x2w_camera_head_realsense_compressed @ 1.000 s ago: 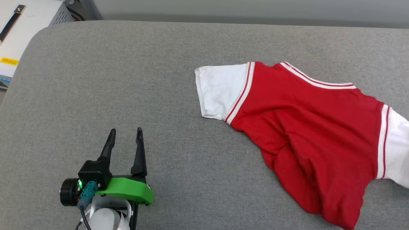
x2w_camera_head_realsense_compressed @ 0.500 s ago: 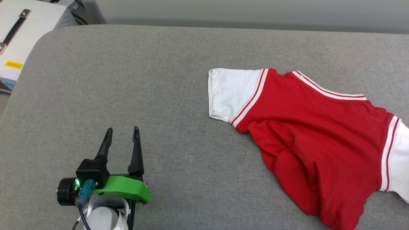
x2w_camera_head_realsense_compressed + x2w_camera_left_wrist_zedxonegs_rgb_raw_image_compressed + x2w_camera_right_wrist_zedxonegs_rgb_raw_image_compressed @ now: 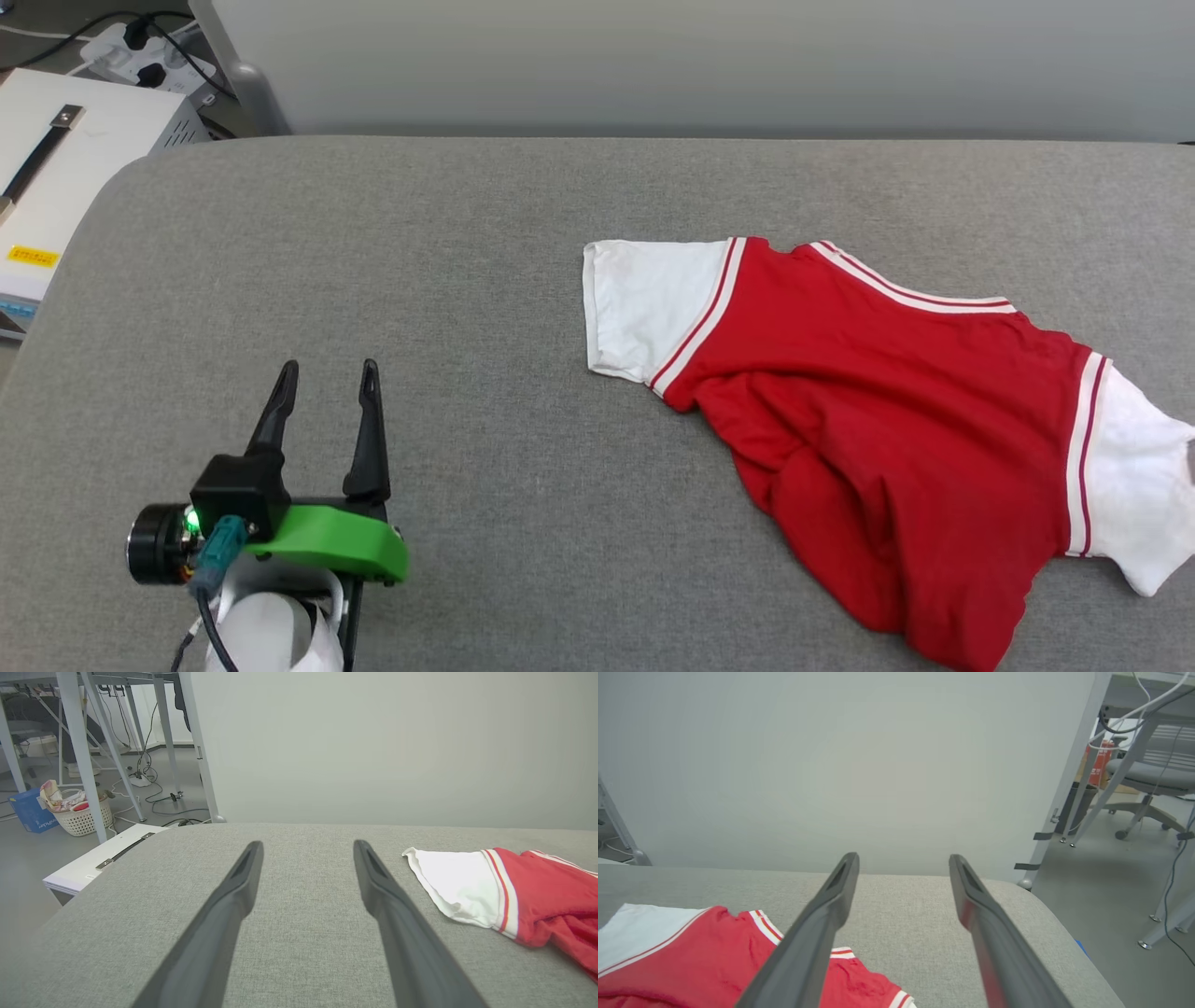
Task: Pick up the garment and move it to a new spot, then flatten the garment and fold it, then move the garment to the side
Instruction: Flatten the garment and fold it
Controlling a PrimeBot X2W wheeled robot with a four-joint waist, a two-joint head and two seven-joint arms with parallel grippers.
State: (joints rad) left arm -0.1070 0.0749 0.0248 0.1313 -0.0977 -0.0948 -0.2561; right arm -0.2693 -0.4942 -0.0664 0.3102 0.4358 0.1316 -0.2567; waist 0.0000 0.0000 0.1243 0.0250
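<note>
Looking down from the head, we see the garment (image 3: pixel 887 420) lying on the right side of the gray cloth tabletop (image 3: pixel 420 233). It is red, with a plain side up, and it is bunched into soft folds near its lower end. One white sleeve lies flat and points to the left. The other white sleeve is at the right edge of that view. Our left gripper (image 3: pixel 329 369) is low on the left, well apart from the garment. Its jaws stand apart and hold nothing. In the left wrist view, the white sleeve lies on the tabletop to the right of those jaws. Our right gripper (image 3: pixel 903 857) has its jaws apart too, and they are empty. In the right wrist view, the garment lies low on the left, partly behind one dark finger. A white box (image 3: pixel 56 177) sits past the tabletop's far left corner.
</note>
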